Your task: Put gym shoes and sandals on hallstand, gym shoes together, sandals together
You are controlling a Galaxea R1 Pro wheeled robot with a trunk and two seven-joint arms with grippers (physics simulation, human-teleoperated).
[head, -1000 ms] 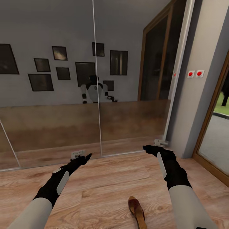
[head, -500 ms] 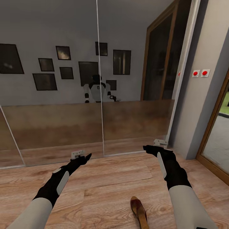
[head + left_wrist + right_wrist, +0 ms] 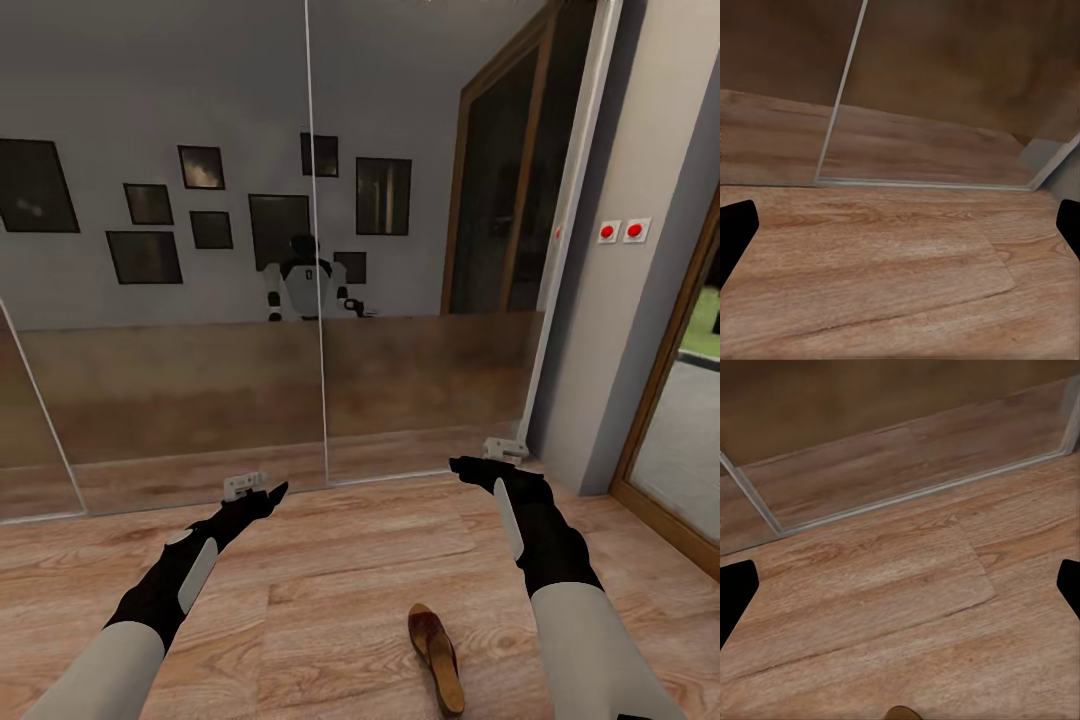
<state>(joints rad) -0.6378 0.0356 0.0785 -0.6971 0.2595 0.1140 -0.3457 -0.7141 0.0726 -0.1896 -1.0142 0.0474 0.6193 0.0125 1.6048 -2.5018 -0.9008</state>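
The view has swung a little since a second ago: the mirrored wardrobe doors (image 3: 180,300) and the red wall switches (image 3: 620,231) sit slightly differently in the head view, and more of the brown sandal (image 3: 436,655) shows at the bottom than it did, which is the camera turning, not the things moving. Both arms are held just as they were.

The sandal lies on the corridor floor (image 3: 330,590), toe pointing toward the wardrobe, just inside the right forearm and well behind the right gripper (image 3: 465,466). In the right wrist view only a brown tip of it (image 3: 900,713) shows at the frame's edge.

The right gripper hangs over bare planks with its fingers (image 3: 736,585) spread wide apart and nothing between them. The left gripper (image 3: 272,492) is likewise spread and empty, its dark fingers (image 3: 735,225) at the far edges of its wrist view over the wood-grain floor (image 3: 892,255).

Ahead, the mirror reflects the white robot (image 3: 305,290) and dark picture frames (image 3: 145,256). A wood-framed doorway (image 3: 660,400) stands at the right.
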